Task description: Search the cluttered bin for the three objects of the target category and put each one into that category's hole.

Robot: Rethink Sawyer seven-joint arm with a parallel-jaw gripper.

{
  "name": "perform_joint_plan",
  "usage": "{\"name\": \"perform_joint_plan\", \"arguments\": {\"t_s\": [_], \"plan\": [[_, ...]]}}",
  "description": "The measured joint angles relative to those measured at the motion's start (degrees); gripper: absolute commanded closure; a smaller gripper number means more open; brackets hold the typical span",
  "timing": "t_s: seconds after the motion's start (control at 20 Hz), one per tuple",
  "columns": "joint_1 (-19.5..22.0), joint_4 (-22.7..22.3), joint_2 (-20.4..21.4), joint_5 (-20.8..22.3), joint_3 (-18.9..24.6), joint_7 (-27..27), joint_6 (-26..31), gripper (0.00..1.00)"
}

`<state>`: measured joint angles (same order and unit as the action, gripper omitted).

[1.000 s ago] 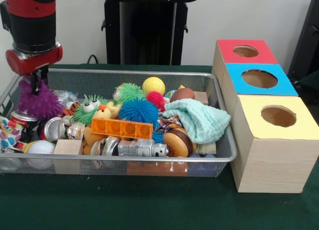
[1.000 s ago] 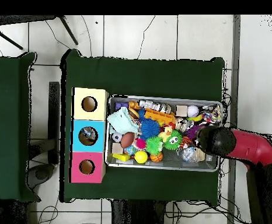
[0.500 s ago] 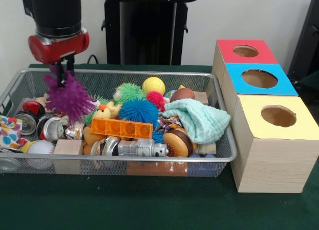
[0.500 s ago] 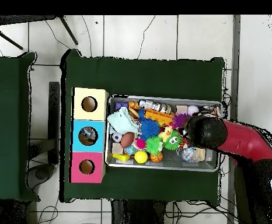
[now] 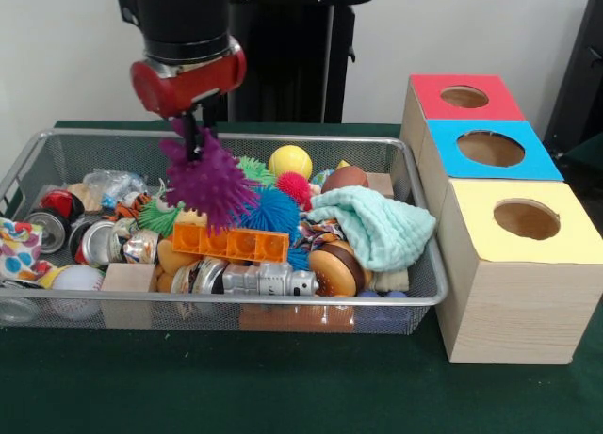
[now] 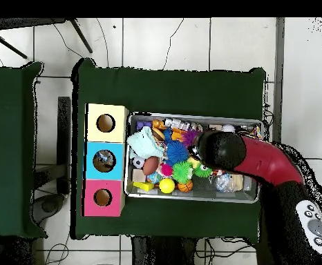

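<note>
Purple spiky ball [image 5: 209, 182] hangs in the air over the wire bin [image 5: 283, 143], above the orange block [image 5: 230, 241] and in front of the blue spiky ball [image 5: 268, 211] & green one [image 5: 252, 169]. Gripper [image 5: 196, 136] has its fingers pinched narrow on the ball's top; tips are buried in the spikes, so exact contact is hard to make out. In overhead view the arm's wrist [image 6: 221, 150] covers gripper and ball only partly.

Bin is packed: yellow ball [image 5: 289, 160], teal cloth [image 5: 373, 225], silver robot toy [image 5: 261, 281], cans at one end [image 5: 94, 243], baseball [image 5: 77, 279]. Things lower in the pile are mostly hidden.

Boxes w/ holes sit just beside the bin's end: red [image 5: 464, 97], blue [image 5: 492, 149], yellow [image 5: 524, 219]. Open air above the bin rim betw. ball and boxes.
</note>
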<state>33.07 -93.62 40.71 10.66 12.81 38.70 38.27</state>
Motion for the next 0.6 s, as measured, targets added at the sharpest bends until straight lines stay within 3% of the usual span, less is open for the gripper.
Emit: {"name": "perform_joint_plan", "arguments": {"t_s": [0.6], "plan": [[-3.5,-1.6,-0.7,-3.5,-0.2,4.0,-6.4,1.00]]}}
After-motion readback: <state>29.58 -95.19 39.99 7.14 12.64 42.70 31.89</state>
